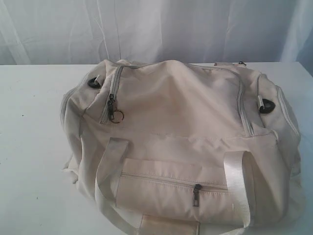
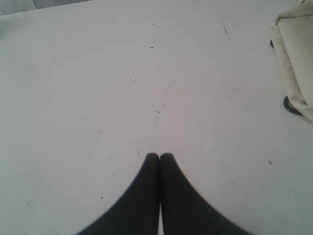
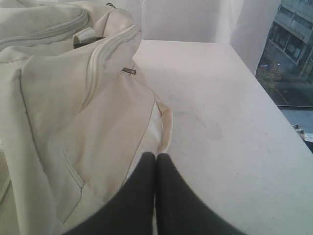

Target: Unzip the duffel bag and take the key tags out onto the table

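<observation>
The cream duffel bag [image 1: 181, 142] lies zipped on the white table [image 1: 29, 147], filling most of the exterior view. A metal ring pull [image 1: 116, 115] hangs at the left end of its top zipper, and the front pocket zipper pull [image 1: 196, 194] sits low. The key tags are hidden. Neither gripper shows in the exterior view. My left gripper [image 2: 159, 155] is shut over bare table, with the bag's end [image 2: 296, 54] off to one side. My right gripper [image 3: 156, 155] is shut, empty, beside the bag's end panel [image 3: 73, 122].
A white curtain [image 1: 146, 29] hangs behind the table. In the right wrist view the table edge [image 3: 274, 103] runs along a window with buildings outside. Webbing handles [image 1: 237, 181] drape over the bag's front.
</observation>
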{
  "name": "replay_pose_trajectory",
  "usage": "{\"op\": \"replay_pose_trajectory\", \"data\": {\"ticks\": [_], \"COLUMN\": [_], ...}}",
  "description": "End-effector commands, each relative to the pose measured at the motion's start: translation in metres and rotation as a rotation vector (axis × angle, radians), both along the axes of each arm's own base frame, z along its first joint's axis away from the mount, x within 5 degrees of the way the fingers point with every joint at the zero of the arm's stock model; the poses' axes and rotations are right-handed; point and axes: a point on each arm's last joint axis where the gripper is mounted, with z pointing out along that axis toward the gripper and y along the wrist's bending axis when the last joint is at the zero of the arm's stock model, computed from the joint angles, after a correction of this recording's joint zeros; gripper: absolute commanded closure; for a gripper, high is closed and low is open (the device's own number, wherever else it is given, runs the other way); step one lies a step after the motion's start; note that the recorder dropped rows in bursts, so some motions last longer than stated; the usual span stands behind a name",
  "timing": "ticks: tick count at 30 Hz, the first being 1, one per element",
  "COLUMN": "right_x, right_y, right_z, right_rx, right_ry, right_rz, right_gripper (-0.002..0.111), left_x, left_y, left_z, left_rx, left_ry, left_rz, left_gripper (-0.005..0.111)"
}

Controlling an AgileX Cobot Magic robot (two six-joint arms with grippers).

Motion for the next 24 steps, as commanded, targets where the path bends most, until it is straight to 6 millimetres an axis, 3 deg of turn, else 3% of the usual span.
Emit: {"op": "replay_pose_trajectory", "data": {"ticks": [1, 16, 18, 20, 23, 24], "right_x": [0.000, 0.000, 0.000, 0.000, 0.000, 0.000], "right_y": [0.000, 0.000, 0.000, 0.000, 0.000, 0.000], "right_z": [-0.001, -0.001, -0.001, -0.001, -0.001, -0.001], "right_rx": [-0.007, 0.008, 0.008, 0.008, 0.008, 0.008], "right_ry": [0.000, 0.001, 0.001, 0.001, 0.001, 0.001], "right_rz": [0.003, 0.000, 0.000, 0.000, 0.000, 0.000], "right_gripper": [0.108, 0.108, 0.108, 0.108, 0.108, 0.108], "left_x": [0.000, 0.001, 0.004, 0.006, 0.002, -0.005], "left_y": [-0.001, 0.000, 0.000, 0.000, 0.005, 0.009], "left_z": [-0.001, 0.003, 0.013, 0.026, 0.054, 0.072], "left_rx": [-0.013, -0.019, -0.077, -0.263, -0.442, -0.442], "left_ry": [-0.002, -0.053, -0.162, -0.312, -0.635, -0.849], "left_rz": [-0.007, 0.000, 0.022, 0.059, 0.083, 0.074], "left_gripper": [0.107, 0.107, 0.107, 0.107, 0.107, 0.107]}}
